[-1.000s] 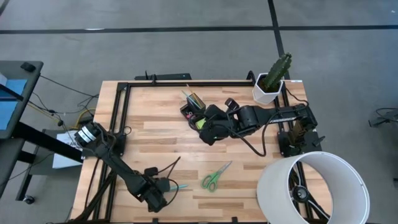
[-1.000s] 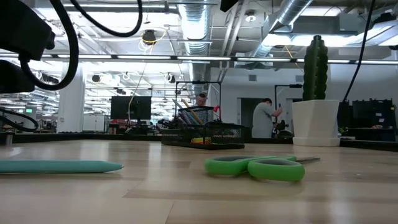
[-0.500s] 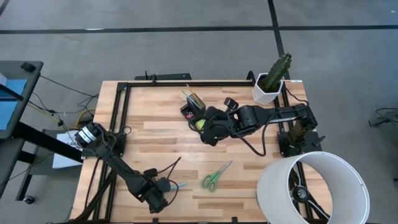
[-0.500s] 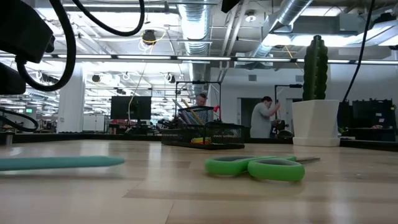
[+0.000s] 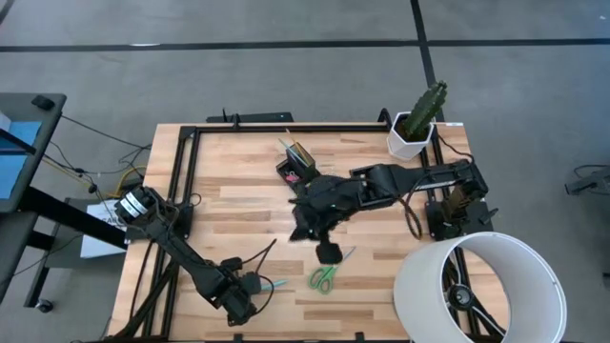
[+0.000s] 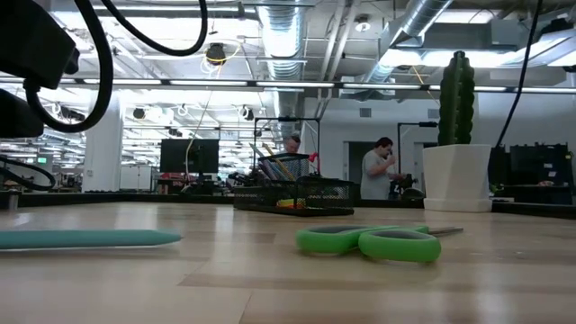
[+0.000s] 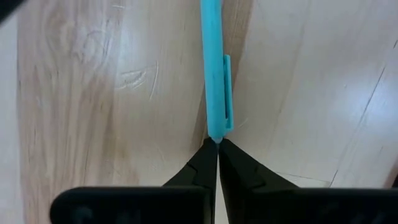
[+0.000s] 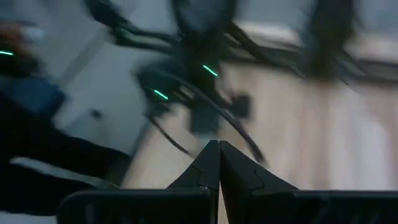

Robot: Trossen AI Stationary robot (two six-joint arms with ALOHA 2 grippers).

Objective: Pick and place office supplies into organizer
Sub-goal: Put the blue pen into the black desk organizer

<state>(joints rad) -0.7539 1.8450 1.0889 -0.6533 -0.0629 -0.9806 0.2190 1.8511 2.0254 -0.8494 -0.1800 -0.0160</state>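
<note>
A pale wooden counter [image 5: 238,205] framed by black rails fills the overhead view, with a workshop of ducts and striplights beyond it in the low view, where a person stands far off. The left hand [image 7: 217,144] sits low at the near edge of the counter with its two dark fingers pressed together on the blunt end of a thin teal plastic pen [image 7: 213,68] — the pen runs straight ahead of the fingertips, lying flat on the wood, and it looks pinched rather than merely touched, though the grip is only on its very tip. The right hand [image 5: 328,252] is clenched and empty, hanging high above and beside the green-handled scissors [image 5: 324,274], which lie flat between the two hands. The small black mesh desk organizer [image 5: 297,162] stands well beyond the left hand, up toward the far side of the counter behind the right arm, with several pens already upright in its cup and something lime-green in its tray. The step in hand seems to be picking up the teal pen. Next it would need lifting cleanly — so slight a hold could let it swing or slip — then carrying across to the organizer's cup while keeping clear of the right arm reaching over the middle.
</note>
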